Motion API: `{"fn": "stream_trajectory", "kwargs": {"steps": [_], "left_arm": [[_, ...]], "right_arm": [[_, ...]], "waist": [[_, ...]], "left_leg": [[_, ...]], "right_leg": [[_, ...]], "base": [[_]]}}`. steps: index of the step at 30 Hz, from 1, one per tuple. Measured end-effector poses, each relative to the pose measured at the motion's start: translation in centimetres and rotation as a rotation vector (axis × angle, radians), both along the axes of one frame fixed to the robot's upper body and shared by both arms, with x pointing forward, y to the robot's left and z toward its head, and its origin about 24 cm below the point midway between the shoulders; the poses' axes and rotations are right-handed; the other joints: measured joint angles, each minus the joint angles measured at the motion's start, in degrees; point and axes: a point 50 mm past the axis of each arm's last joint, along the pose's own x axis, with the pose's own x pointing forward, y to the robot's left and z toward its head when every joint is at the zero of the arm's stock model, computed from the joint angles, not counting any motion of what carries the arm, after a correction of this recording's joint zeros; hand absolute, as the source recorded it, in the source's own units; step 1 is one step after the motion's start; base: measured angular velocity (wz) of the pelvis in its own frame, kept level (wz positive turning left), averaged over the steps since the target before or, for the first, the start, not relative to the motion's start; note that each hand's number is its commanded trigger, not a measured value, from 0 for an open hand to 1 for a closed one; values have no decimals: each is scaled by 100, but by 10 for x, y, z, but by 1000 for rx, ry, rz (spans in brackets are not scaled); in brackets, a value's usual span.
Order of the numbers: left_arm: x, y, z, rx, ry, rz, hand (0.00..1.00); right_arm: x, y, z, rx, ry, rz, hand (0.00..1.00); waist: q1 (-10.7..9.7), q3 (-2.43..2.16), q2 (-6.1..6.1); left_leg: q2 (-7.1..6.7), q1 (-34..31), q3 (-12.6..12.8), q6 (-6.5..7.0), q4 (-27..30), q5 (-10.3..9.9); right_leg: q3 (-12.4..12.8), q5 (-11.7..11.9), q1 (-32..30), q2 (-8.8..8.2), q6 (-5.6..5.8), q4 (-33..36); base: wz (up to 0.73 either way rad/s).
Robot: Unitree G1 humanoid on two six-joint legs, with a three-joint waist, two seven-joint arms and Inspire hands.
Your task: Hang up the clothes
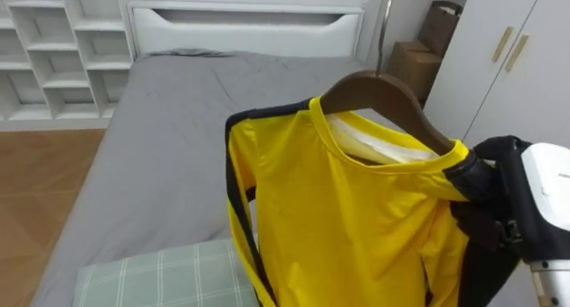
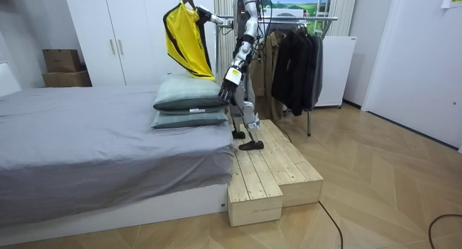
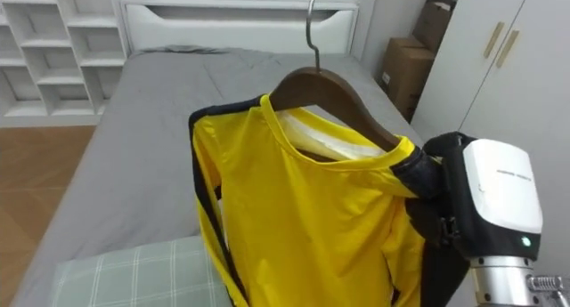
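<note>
1. Grey-covered bed (image 1: 160, 165) stretches ahead, with brown cardboard boxes (image 1: 414, 67) at 1 o'clock (contents hidden).
2. A metal clothes rack (image 2: 317, 19) behind the robot carries dark garments (image 2: 292, 58).
3. The yellow black-trimmed shirt (image 1: 347, 227) hangs toward 6 o'clock on a brown wooden hanger (image 1: 383, 93), its hook at 12 and its bar running 10 to 4.
4. The right hand (image 1: 485, 196) clamps its fingers on the hanger's 4 o'clock end. The left hand (image 2: 229, 89) is held low beside the pillows, fingers loose.
</note>
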Motion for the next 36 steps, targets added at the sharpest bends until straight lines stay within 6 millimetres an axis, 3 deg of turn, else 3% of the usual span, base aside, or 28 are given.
{"fn": "stream_trajectory", "kwargs": {"steps": [9,22,27,36], "left_arm": [[-28,-4,-9,-50,131,28,0],[-31,-11,-15,-135,184,7,0],[-35,-14,-17,-182,212,-7,0],[-28,-18,-20,-234,246,-101,0]], "right_arm": [[-5,14,-4,-26,54,51,100],[-4,14,-8,-23,118,50,100],[-3,13,-10,-23,150,40,100],[-4,11,-12,-12,168,25,100]], "waist": [[102,-15,22],[80,-11,-58],[-41,0,-105],[-192,-34,-203]], "left_leg": [[36,-27,157,-7,35,-25],[44,-29,159,-13,26,-33],[56,-35,180,-9,27,-82],[52,-120,443,-6,41,-92]], "right_leg": [[104,35,-22,65,-6,-63],[103,28,-22,46,2,-66],[117,28,-40,63,1,-66],[322,35,-251,99,3,34]], "base": [[-6],[0],[-3],[-14]]}}
